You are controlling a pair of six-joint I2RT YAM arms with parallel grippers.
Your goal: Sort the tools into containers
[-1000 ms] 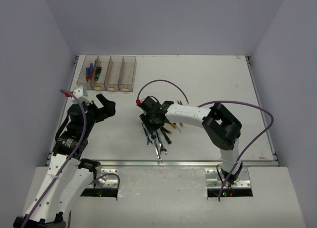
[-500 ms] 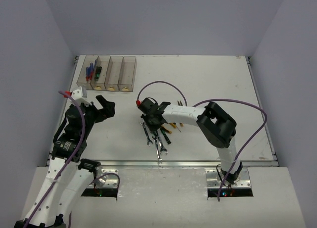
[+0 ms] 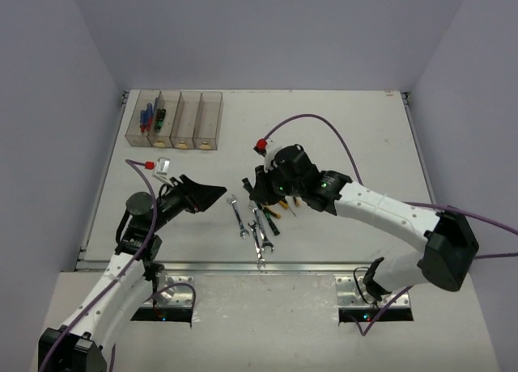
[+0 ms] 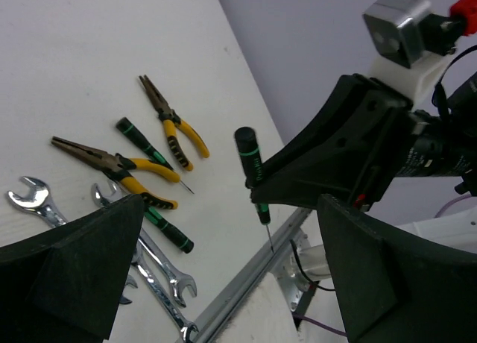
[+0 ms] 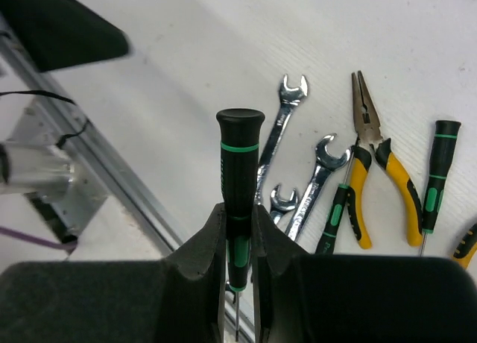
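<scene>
Right wrist: screwdriver (image 5: 239,164) lower handle hidden between jaws. One yellow handle (image 5: 465,247) cut off by right edge. Top view: right gripper (image 3: 256,187) hides part of the screwdriver and part of the pliers (image 3: 283,204); bin labels (image 3: 183,144) too small to read.

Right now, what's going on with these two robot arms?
The right gripper grips a black-and-green screwdriver, held up clear of the wrenches, pliers and loose screwdrivers on the table. The left gripper hangs open and empty nearby. In the bins at the far left, blue-handled screwdrivers lie in one, a dark-handled screwdriver in the next.
</scene>
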